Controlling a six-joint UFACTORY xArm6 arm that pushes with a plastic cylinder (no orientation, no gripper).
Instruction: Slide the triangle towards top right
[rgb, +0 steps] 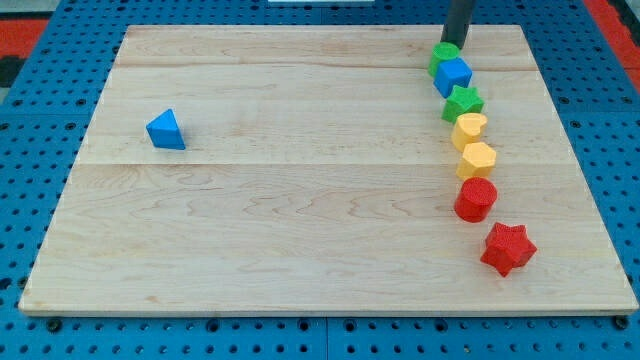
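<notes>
A blue triangle block (166, 130) lies alone on the wooden board at the view's left. My dark rod comes down at the view's top right, and my tip (452, 43) sits just behind a green block (443, 55), far to the right of the triangle. Below the green block a chain of blocks runs down the right side: a blue cube (453, 76), a green star (463, 102), a yellow block (469, 128), a yellow hexagon (477, 159), a red round block (475, 199) and a red star (507, 248).
The wooden board (300, 230) lies on a blue pegboard surface (40, 150) that shows on all sides. Red strips show at the view's top corners.
</notes>
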